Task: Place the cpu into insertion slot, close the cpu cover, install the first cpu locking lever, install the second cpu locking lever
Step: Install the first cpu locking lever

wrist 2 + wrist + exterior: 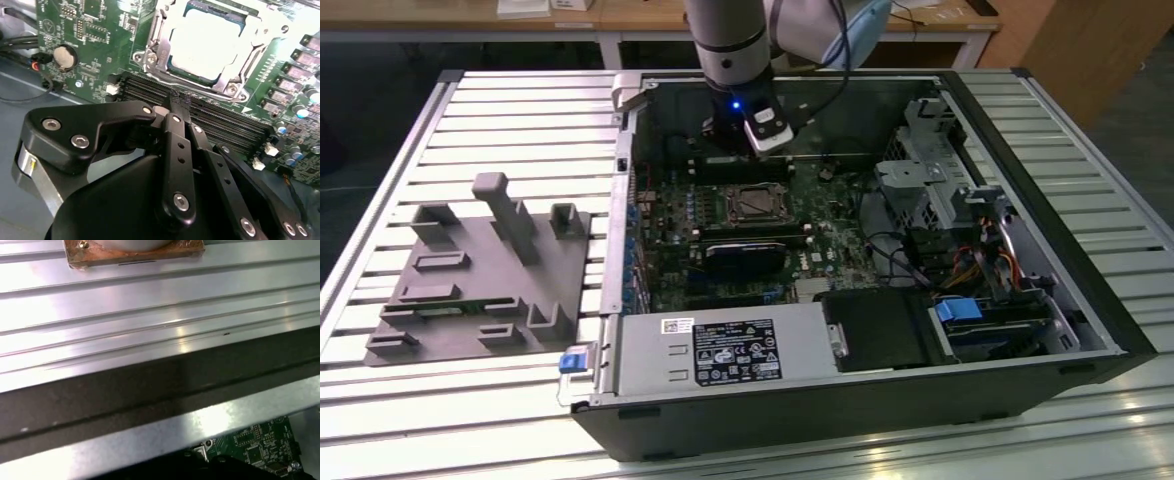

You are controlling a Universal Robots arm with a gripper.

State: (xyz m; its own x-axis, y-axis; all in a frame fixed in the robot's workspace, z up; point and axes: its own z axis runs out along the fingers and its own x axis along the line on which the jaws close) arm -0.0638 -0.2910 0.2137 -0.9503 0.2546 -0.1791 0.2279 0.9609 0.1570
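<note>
The cpu (207, 42) lay flat in the insertion slot (730, 207) on the green motherboard (95, 30), its pale metal top showing through the window of the cpu cover (225, 80), which appeared lowered over its rim. Whether either lever was latched could not be told. The chip would likely handle as light, rigid and fragile underneath, best taken by its 2 opposite edges. The cover looked like thin, stiff sheet metal, best pushed on its frame, not over the window. In the second wrist view the claw (176, 102) was closed, tips together and gripping nothing, poised over the black memory slots (225, 122) just beside the socket.
</note>
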